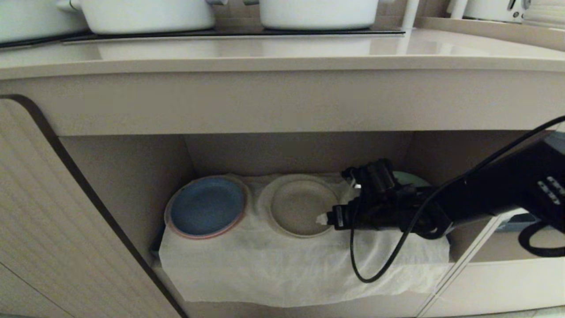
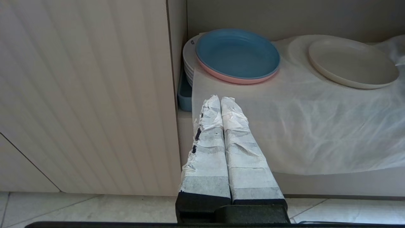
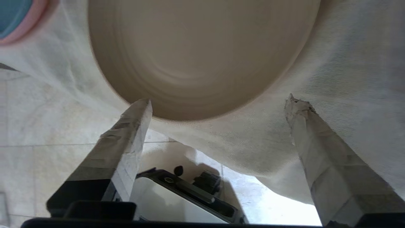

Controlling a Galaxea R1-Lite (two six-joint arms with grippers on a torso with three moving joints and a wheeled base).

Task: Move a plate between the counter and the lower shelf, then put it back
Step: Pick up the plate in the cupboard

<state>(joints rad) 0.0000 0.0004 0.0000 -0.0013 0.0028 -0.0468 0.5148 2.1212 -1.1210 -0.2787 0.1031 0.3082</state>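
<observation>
Your right gripper (image 3: 218,107) stands wide open, empty, just off the plate (image 1: 302,205) — laid flat mid-frame on the lower shelf (image 1: 132,176).

Matte cream plate (image 1: 301,206), faint rings in the glaze, on thin wrinkly white cloth (image 1: 282,260). Just left of that plate: matte blue plate (image 1: 206,205). Above: smooth, slightly shiny beige counter (image 1: 282,55). Ribbed matte cabinet door (image 2: 85,95). Crinkly white tape on gripper fingers (image 3: 126,139).
</observation>
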